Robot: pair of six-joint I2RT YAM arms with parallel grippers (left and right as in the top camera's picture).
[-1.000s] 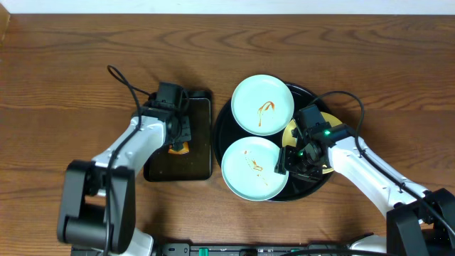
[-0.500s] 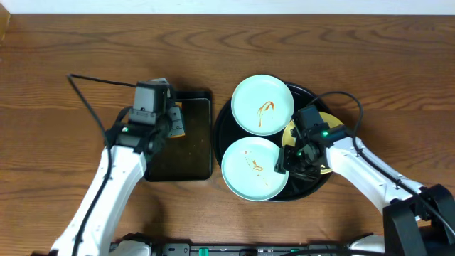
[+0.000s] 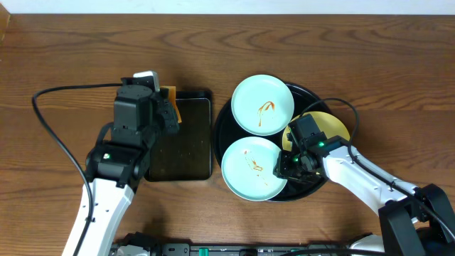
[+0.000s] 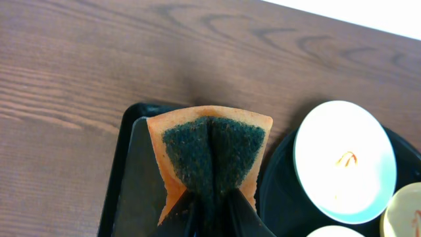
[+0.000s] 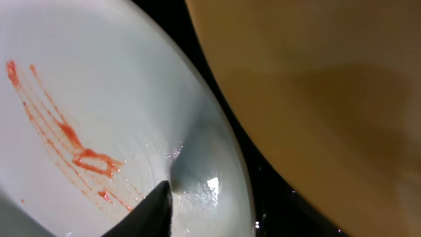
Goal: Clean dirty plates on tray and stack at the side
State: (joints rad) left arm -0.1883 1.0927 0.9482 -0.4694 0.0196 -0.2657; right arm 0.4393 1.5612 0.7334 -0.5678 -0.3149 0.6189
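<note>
Sponge (image 4: pixel 212 155), orange w/ dark green scrub face, was clenched in left gripper (image 4: pixel 212 214), folded up between the fingers and held over the far edge of the rect tray (image 4: pixel 125 178). Left arm was well apart from the plates. Tray (image 3: pixel 313 94) sat just right of the rect tray on the wood surface (image 3: pixel 71 57). All 3 plates were on the tray: far mint plate (image 3: pixel 262 104) w/ an orange squiggle, near mint plate (image 3: pixel 253 169) w/ thinner sauce marks, yellow plate (image 3: pixel 328 125) at right, partly hidden by the right arm. The mint plates' rims met or nearly met. Right gripper (image 3: pixel 290 165) was low at the right rim of the near mint plate, between it and the yellow plate. Wrist view showed one dark fingertip (image 5: pixel 154 209) on the near mint plate's face just inside the rim, sauce streaks to its left. This gripper was part open, can't tell if it was closing or being released.
</note>
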